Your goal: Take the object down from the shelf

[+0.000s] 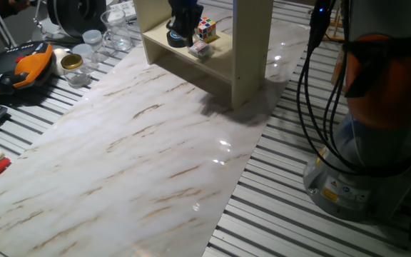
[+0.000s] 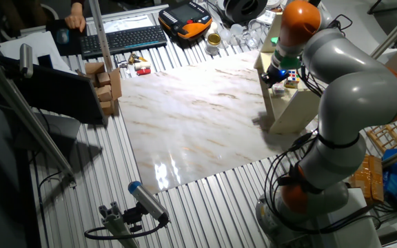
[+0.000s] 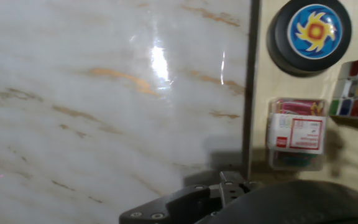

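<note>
Standing under the tool (image 1: 180,28), whose state I cannot tell, the beige shelf (image 1: 252,50) carries a black disc (image 3: 309,34), colour cube (image 3: 356,87) and small packet (image 3: 296,134).

beige shelf (image 1: 252,50), multicoloured cube (image 3: 355,88), black-blue disc (image 3: 309,34)

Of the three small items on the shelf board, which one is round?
The black disc with the blue-and-yellow swirl on top. The Rubik's cube and the small clear packet with a red-and-white label beside it on the shelf are both square-edged.
</note>
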You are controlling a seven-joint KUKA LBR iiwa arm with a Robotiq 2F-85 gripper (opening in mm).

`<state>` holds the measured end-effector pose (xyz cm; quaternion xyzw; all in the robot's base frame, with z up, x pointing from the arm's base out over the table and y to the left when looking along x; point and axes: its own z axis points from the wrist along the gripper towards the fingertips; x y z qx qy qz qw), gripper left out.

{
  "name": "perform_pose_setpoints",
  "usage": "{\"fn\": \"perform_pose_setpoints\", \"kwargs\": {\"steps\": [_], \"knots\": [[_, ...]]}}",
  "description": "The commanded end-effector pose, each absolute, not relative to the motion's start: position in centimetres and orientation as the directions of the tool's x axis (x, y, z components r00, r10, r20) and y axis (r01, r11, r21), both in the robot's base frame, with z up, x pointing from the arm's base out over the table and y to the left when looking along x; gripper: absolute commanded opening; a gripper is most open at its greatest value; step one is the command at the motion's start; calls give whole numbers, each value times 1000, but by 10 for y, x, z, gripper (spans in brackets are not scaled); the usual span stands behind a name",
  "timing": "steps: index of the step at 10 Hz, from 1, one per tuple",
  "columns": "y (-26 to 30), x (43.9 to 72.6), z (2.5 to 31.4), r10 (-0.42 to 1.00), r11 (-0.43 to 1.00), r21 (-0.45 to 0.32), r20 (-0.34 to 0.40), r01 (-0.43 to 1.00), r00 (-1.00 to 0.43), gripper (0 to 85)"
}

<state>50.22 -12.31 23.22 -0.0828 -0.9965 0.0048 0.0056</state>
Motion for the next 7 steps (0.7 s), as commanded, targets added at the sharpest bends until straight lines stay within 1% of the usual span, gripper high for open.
{"fn": "perform_pose_setpoints", "kwargs": {"steps": [1,7], "knots": [[-129,504,231,158,987,-8,11,158,-987,0],[-149,505,227,153,988,-26,-15,154,-988,0]]}}
